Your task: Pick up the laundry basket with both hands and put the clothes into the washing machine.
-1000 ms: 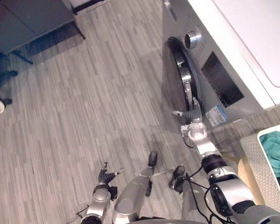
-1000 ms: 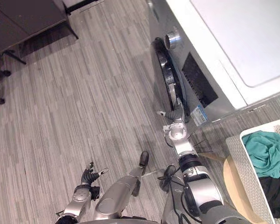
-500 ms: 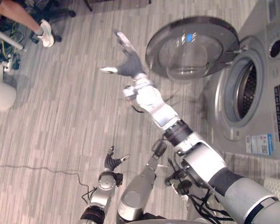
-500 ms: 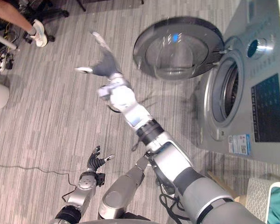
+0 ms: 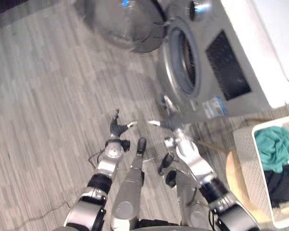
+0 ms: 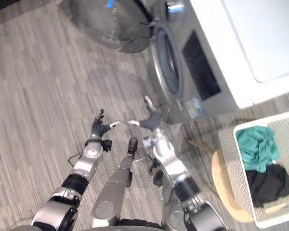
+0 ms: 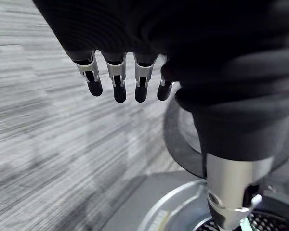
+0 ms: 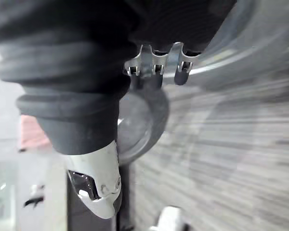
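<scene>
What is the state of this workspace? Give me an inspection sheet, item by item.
Surface: grey wood-plank floor.
Job's things: silver front-loading washing machine, its round glass door swung open; white perforated laundry basket at the robot's right holds teal cloth and black cloth.
Clutter: tan round stand under the basket.
Hands: left hand and right hand both open, empty, over the floor, apart from the basket.
Cables: thin cable on the floor near the left arm.
Surroundings: dark furniture at the far left edge of the floor.

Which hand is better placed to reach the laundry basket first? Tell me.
Right. The right hand hangs open nearer the basket, which sits on the robot's right; the left hand, also open, is farther away.
</scene>
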### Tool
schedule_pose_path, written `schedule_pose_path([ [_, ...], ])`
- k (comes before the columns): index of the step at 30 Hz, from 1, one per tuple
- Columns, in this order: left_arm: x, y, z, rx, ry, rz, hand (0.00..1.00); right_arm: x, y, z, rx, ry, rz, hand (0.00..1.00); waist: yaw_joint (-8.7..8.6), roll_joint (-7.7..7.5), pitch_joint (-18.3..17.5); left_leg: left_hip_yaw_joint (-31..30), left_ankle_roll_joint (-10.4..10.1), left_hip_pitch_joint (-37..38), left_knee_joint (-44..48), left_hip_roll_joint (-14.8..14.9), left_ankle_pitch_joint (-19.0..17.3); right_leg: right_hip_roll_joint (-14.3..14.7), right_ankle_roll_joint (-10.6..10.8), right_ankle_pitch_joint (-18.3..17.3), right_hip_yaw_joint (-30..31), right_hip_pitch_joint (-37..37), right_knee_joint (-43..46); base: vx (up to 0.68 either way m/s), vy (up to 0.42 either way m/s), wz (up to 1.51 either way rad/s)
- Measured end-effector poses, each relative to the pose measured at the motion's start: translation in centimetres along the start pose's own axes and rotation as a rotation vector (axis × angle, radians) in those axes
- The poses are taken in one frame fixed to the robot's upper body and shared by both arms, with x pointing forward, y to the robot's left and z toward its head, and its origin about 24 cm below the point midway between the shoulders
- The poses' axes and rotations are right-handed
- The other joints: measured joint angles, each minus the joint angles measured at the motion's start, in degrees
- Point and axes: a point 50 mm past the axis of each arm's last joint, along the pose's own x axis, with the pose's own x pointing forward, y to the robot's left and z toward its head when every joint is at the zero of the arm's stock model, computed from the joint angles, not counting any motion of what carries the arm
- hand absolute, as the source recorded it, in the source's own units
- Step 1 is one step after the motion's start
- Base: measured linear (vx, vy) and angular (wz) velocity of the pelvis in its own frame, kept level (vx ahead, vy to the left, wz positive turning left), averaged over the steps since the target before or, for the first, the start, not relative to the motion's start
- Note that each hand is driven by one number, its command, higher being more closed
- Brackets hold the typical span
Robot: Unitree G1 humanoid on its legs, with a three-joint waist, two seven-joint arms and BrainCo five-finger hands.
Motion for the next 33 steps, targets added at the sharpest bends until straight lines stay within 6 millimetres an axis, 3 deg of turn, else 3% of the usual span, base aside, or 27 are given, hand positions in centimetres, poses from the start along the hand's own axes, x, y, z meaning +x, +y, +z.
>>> schedule_pose_path([
  [1,0.6,0.8,0.3,0.025,-0.004,0.021,0.0,-0.2,-0.4,-0.3,0.001,0.008,-0.016,0.0,-0.45,-0.48,0.1,0.2,0.0,-0.2,0.0,0.1,0.0,0.2,-0.1,0.1,0.3,-0.4,0.0,-0.06,-0.08,-0.38],
  [3,2.9,4.9,1.3,0.111,-0.009,0.129,0.0,-0.6,-2.6,-1.1,-0.012,0.039,-0.091,0.0,-2.14,-2.87,0.2,1.7,0.0,-1.7,0.2,0.6,0.0,0.6,-0.2,0.2,1.8,-2.9,0.9,-0.04,-0.069,-0.34],
  [4,3.4,6.1,1.6,0.132,-0.008,0.157,0.0,-0.7,-3.1,-1.2,-0.015,0.037,-0.105,0.0,-2.59,-3.33,0.1,1.9,0.0,-2.2,0.3,0.6,0.0,0.8,-0.3,0.3,2.0,-3.5,0.9,-0.02,-0.05,-0.28],
  [6,5.0,10.4,3.3,0.16,-0.005,0.293,0.0,-0.7,-4.5,-0.9,-0.026,0.004,-0.147,0.0,-4.12,-4.94,0.3,3.1,0.0,-4.4,0.9,0.7,0.0,1.1,-0.9,1.2,3.1,-6.2,1.2,-0.01,-0.03,-0.29],
  [8,5.5,12.9,4.2,0.152,-0.006,0.38,0.0,-0.6,-5.0,-0.7,-0.023,-0.014,-0.171,0.0,-5.42,-5.24,0.5,3.3,0.0,-6.1,1.1,1.1,0.0,1.6,-0.9,2.3,3.4,-7.7,0.7,0.02,-0.015,-0.23],
  [11,5.6,12.5,4.3,0.136,0.008,0.356,0.0,-1.0,-4.6,0.0,-0.001,-0.053,-0.169,0.0,-6.3,-6.23,0.8,5.0,0.7,-8.3,2.5,1.9,-0.5,2.3,0.1,3.6,4.7,-9.3,-0.7,0.03,-0.005,-0.31],
  [14,5.9,13.5,5.5,0.091,-0.002,0.404,0.0,-2.6,-4.9,1.0,0.022,-0.106,-0.203,0.0,-6.09,-6.63,1.0,5.9,0.9,-10.7,4.4,2.7,-1.5,3.1,-0.2,4.8,4.8,-10.1,-2.6,0.01,0.006,-0.11],
  [19,5.7,15.1,7.3,-0.006,-0.058,0.481,0.0,-5.2,-6.7,2.5,0.033,-0.19,-0.29,0.0,-4.91,-6.96,1.1,6.2,1.1,-13.4,8.1,3.5,-3.8,3.7,0.7,5.3,4.6,-10.1,-4.4,0.01,0.004,-0.03],
  [22,5.6,15.4,7.9,-0.021,-0.081,0.504,0.0,-5.9,-6.8,2.3,0.037,-0.18,-0.304,0.0,-4.28,-6.97,1.1,6.3,1.3,-13.4,8.2,3.4,-3.9,3.4,0.8,5.4,4.3,-10.0,-4.1,0.03,0.005,0.03],
  [26,5.0,13.6,7.4,-0.047,-0.105,0.472,0.0,-5.9,-6.4,2.2,0.076,-0.173,-0.327,0.0,-3.05,-6.87,1.2,6.5,1.2,-11.0,8.1,2.9,-4.1,2.1,1.2,4.6,2.9,-8.8,-1.7,0.05,-0.009,0.06],
  [28,4.0,10.8,5.8,-0.051,-0.1,0.399,0.0,-6.0,-6.4,2.1,0.09,-0.167,-0.346,0.0,-2.91,-6.75,1.3,6.4,1.1,-8.2,8.1,2.0,-4.8,0.9,0.8,2.6,2.8,-6.4,0.1,0.04,-0.003,0.25],
  [30,1.4,6.8,2.2,-0.066,-0.056,0.287,0.0,-6.0,-6.4,1.9,0.105,-0.158,-0.366,0.0,-2.68,-6.66,1.3,6.7,1.5,-3.8,8.1,1.0,-6.0,-0.3,1.0,0.5,3.0,-2.8,1.6,0.03,0.016,0.12],
  [31,0.5,5.8,1.2,-0.076,-0.038,0.261,0.0,-6.0,-6.5,1.8,0.107,-0.153,-0.374,0.0,-2.63,-6.54,1.2,6.8,1.5,-3.0,8.1,0.8,-6.2,-0.6,0.9,0.2,3.2,-2.2,1.9,0.04,0.039,0.05],
  [33,-2.8,2.4,-3.0,-0.087,0.089,0.155,0.0,-6.0,-6.9,0.5,0.103,-0.088,-0.407,0.0,-2.64,-6.05,0.8,7.5,1.9,0.1,8.1,0.1,-7.2,-1.1,1.3,-0.9,3.9,0.6,1.9,0.04,0.058,-0.1],
])
